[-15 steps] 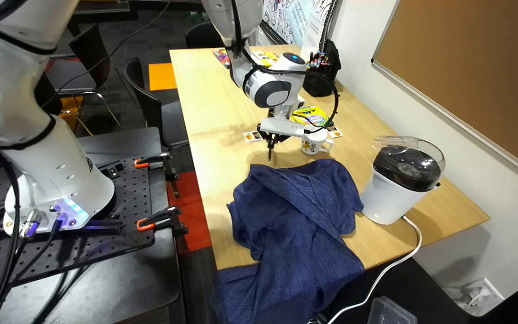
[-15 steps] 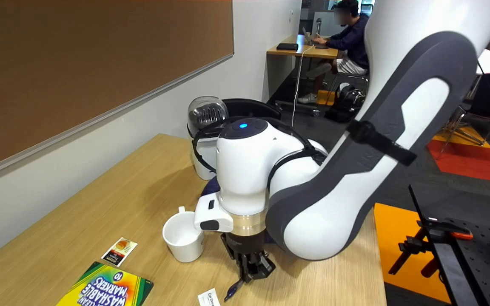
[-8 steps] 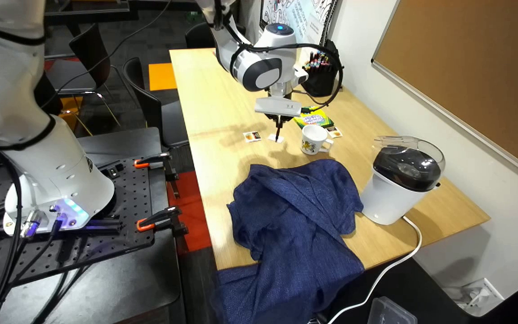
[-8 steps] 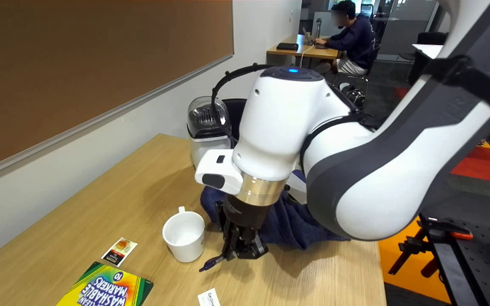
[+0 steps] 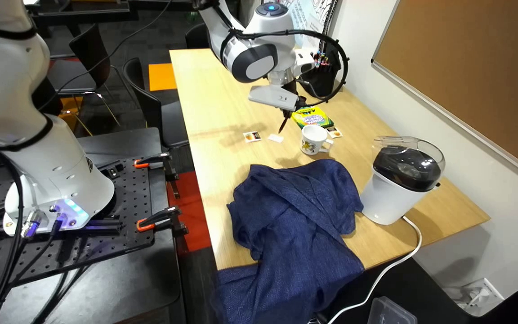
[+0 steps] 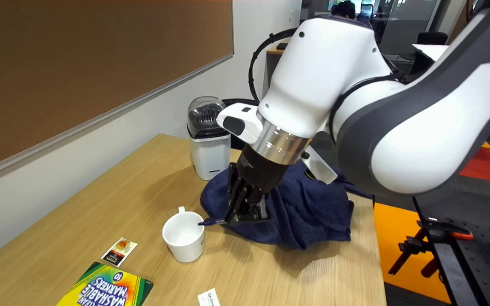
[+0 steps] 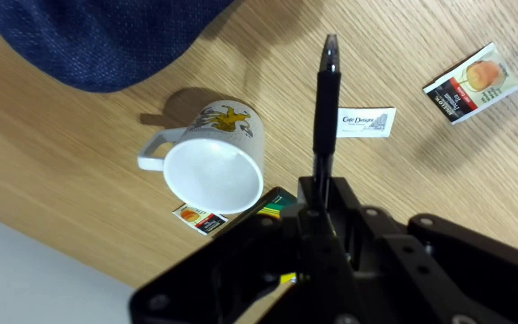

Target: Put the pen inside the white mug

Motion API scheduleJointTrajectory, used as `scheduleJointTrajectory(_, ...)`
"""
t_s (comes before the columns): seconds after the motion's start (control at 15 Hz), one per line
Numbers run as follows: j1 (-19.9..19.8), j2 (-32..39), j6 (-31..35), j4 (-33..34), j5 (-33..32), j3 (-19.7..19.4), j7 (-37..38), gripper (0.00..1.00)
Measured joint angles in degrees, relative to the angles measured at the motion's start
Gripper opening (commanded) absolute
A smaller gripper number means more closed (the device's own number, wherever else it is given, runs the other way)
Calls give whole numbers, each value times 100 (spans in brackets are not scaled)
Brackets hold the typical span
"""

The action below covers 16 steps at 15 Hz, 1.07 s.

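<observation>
The white mug (image 5: 311, 140) with a yellowish print stands upright on the table. It also shows in an exterior view (image 6: 185, 244) and in the wrist view (image 7: 216, 175), open mouth visible. My gripper (image 7: 323, 191) is shut on the dark pen (image 7: 327, 105), which sticks out beyond the fingertips. The gripper (image 6: 230, 217) is tilted and raised above the table, beside the mug. In an exterior view the pen (image 6: 212, 222) overlaps the mug's rim in the picture. In another exterior view the pen (image 5: 282, 126) is apart from the mug, tip slanting down.
A crumpled dark blue cloth (image 5: 292, 216) lies near the mug. A white appliance with black top (image 5: 394, 184) stands beyond it. A marker box (image 6: 102, 289), tea packets (image 7: 471, 84) and a small white card (image 7: 367, 122) lie flat. A black holder (image 5: 319, 81) with markers stands farther along.
The gripper has risen from low over the table with the pen in it and tilted, swinging the pen more sideways. The mug has not moved.
</observation>
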Motion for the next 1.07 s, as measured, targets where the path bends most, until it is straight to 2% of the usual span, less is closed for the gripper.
scheduleJointTrajectory(0.33,-104,-376,-275,-106,521,39,15,3)
scheduleJointTrajectory(0.67,-151,-711,-1261,-100,907,15,15,3)
scheduleJointTrajectory(0.73,-122,-779,-1484,-98,913,-43,28,11)
scheduleJointTrajectory(0.87,23,-890,-1799,-103,834,-248,241,11)
scheduleJointTrajectory(1.07,100,-926,-1861,-107,810,-328,330,11)
